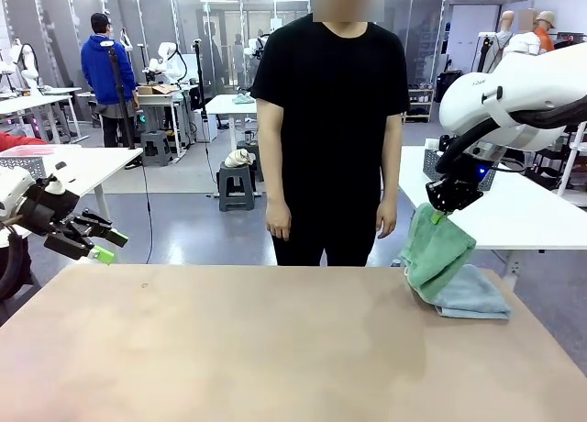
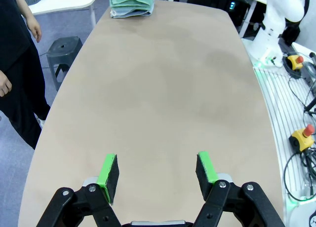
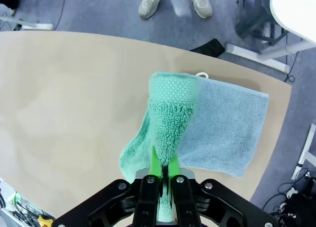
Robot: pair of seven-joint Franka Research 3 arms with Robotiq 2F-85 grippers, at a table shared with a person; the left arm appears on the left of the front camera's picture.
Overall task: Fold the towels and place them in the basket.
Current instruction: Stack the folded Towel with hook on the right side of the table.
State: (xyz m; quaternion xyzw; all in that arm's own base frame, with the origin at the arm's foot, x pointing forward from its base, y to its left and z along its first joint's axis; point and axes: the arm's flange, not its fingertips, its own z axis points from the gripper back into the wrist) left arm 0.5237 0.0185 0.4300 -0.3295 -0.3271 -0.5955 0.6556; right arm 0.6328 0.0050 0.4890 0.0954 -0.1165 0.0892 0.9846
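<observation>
My right gripper (image 1: 441, 216) (image 3: 163, 173) is shut on the mint green towel (image 1: 437, 250) (image 3: 165, 126) and holds it up by one end, its lower part draped on the pale blue-grey towel (image 1: 472, 296) (image 3: 224, 123). That blue-grey towel lies folded flat at the table's far right edge. From the left wrist both towels show as a small stack (image 2: 131, 2) at the far end of the table. My left gripper (image 1: 103, 240) (image 2: 158, 173) hangs open above the table's left corner, nothing between its green pads. The basket is on the white table at the right.
A person in black stands at the far side of the tan table (image 1: 275, 349), hands (image 1: 278, 222) down at the sides. White tables (image 1: 514, 211) stand behind, right and left. A dark stool (image 2: 66, 52) sits beside the table. The robot base and cables (image 2: 296, 64) lie along one side.
</observation>
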